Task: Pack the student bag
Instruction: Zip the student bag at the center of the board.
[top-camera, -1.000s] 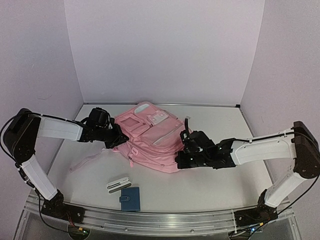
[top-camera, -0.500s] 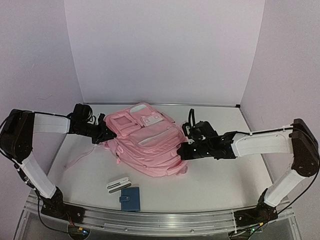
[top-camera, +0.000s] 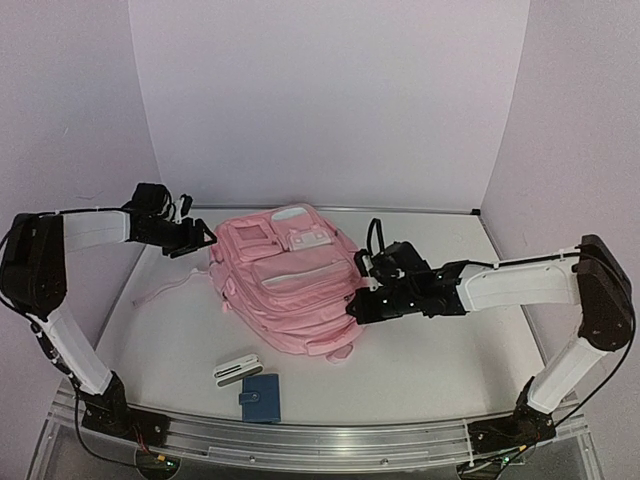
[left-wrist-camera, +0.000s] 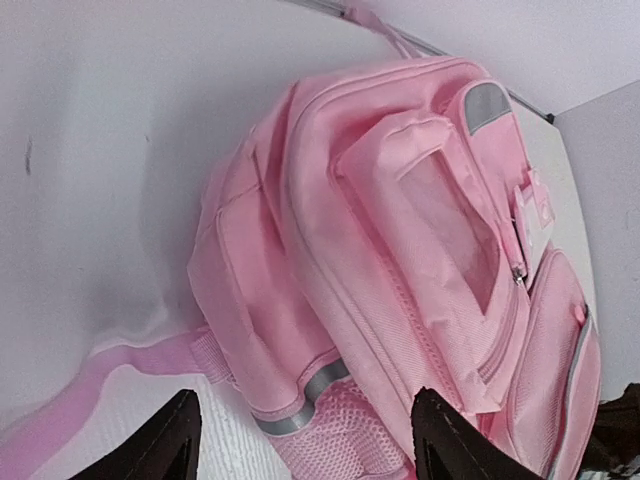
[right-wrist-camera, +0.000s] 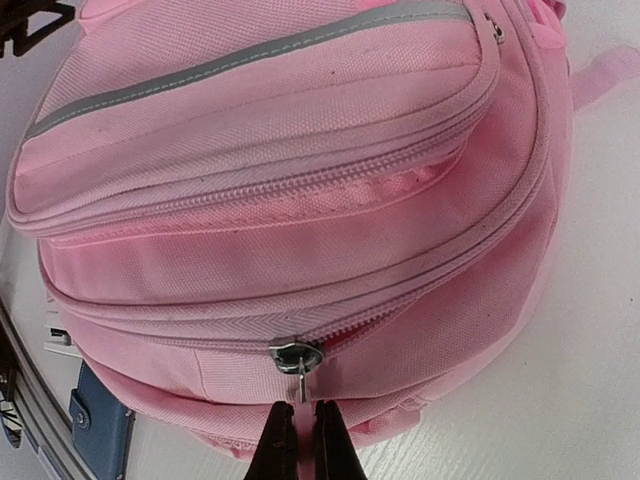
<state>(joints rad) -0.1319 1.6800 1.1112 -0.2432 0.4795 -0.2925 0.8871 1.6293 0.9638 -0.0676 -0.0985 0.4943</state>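
The student bag (top-camera: 285, 280) is a large pink backpack lying front-up in the middle of the table. My left gripper (top-camera: 205, 240) hovers just beyond its upper left corner, open and holding nothing. In the left wrist view the bag (left-wrist-camera: 400, 230) takes up the middle and right of the frame, and the left gripper (left-wrist-camera: 303, 400) has its fingers spread wide over a mesh side pocket. My right gripper (right-wrist-camera: 298, 408) is at the bag's near right edge (top-camera: 352, 308), shut on the zipper pull (right-wrist-camera: 299, 380) that hangs from the metal slider (right-wrist-camera: 296, 355). To the right of the slider the zip is parted.
A white flat item (top-camera: 238, 369) and a blue wallet-like case (top-camera: 261, 396) lie near the front edge, left of centre. A pink strap (top-camera: 170, 295) trails from the bag toward the left wall. Walls close the table on the left, back and right.
My left gripper has opened, let go of the bag's corner and drawn back toward the far left. The bag has swung round and shifted left. The right gripper stayed shut on the zipper pull.
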